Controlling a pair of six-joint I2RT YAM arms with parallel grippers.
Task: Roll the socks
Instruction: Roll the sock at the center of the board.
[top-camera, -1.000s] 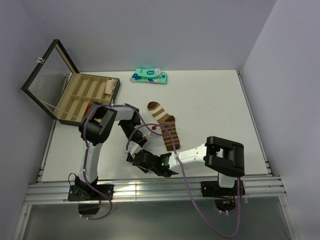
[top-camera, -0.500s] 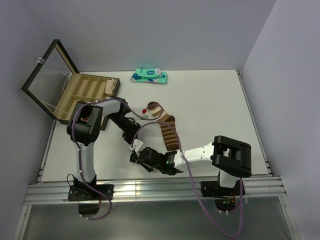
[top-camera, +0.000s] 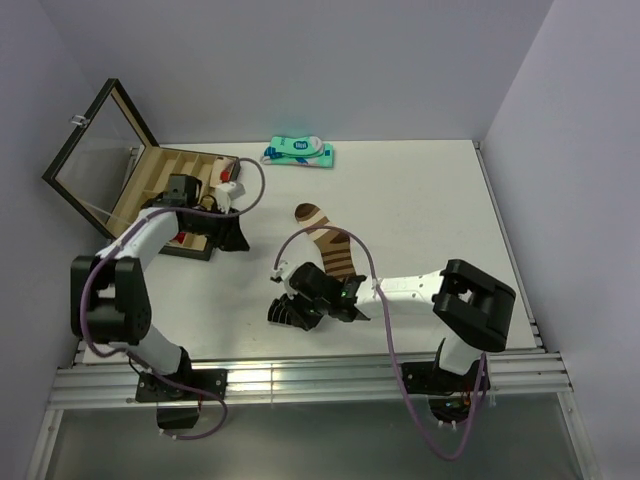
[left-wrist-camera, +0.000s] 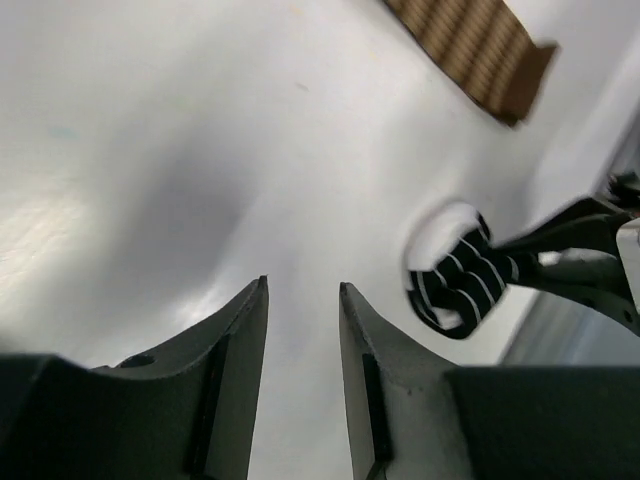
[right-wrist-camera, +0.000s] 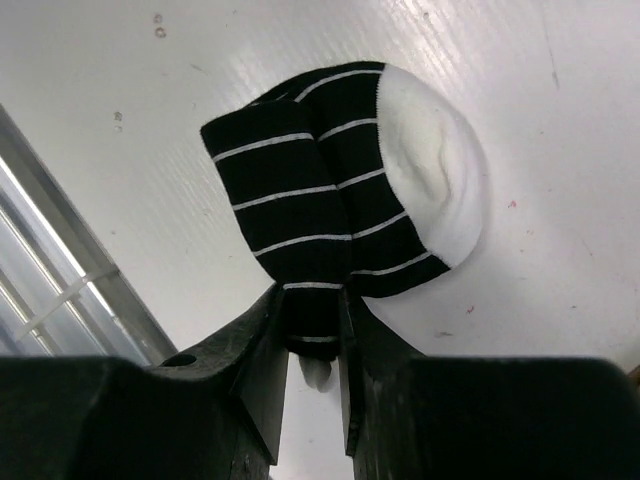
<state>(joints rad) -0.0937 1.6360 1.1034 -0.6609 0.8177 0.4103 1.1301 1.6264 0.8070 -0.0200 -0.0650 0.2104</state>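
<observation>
**Black sock gripped at the near edge of the table**

The black sock (right-wrist-camera: 330, 205), doubled over, is clamped in the right gripper (right-wrist-camera: 312, 305) near the front edge of the table (top-camera: 430, 200). Its white toe is pointed away from the fingers. Just behind it, the brown sock (top-camera: 335, 252) is laid flat, with its long axis running from near right to far left and its toe farthest. The left gripper (left-wrist-camera: 302, 300), narrowly parted and empty, is held beside the open box (top-camera: 150, 195).
</observation>
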